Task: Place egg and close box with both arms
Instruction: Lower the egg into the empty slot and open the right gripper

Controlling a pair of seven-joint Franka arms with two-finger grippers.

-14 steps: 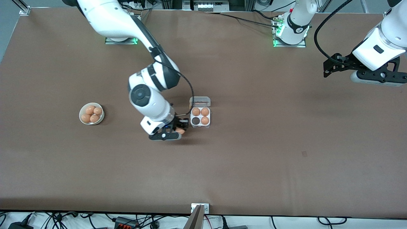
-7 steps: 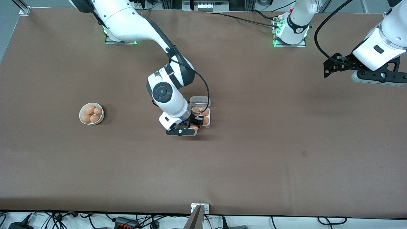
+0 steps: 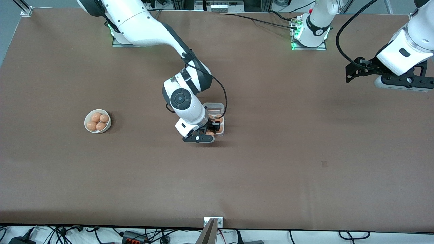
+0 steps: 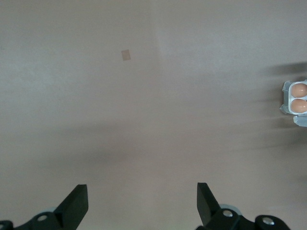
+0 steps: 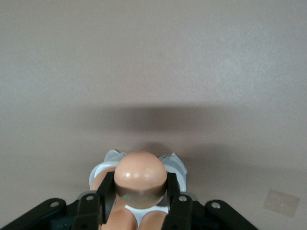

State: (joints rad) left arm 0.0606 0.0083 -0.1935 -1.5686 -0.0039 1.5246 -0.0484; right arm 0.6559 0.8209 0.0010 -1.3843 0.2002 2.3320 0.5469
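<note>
The egg (image 5: 140,178) sits clamped between the jaws of my right gripper (image 3: 207,133), which hangs directly over the box (image 3: 221,128) (the wrist view shows the carton's white base just beneath the shell). The box stands near the middle of the desk (image 3: 271,162), its clear lid (image 3: 215,107) open and lying flat on the side farther from the front camera than the cells. My right arm's wrist and gripper cover most of the carton from above, so I can only partly see eggs in the cells; my left wrist view catches two of them (image 4: 299,98) along one edge.

Well away from the box, toward my right arm's end of the desk, a round white bowl (image 3: 97,121) holds four brown eggs. Toward my left arm's end, my left gripper (image 3: 352,73) waits in the air over bare desk, well apart from the box, its jaws spread wide with nothing between them.

The desk is a plain brown sheet, with a small darker patch (image 3: 324,164) nearer the front camera than the box. Cables run along its edges.
</note>
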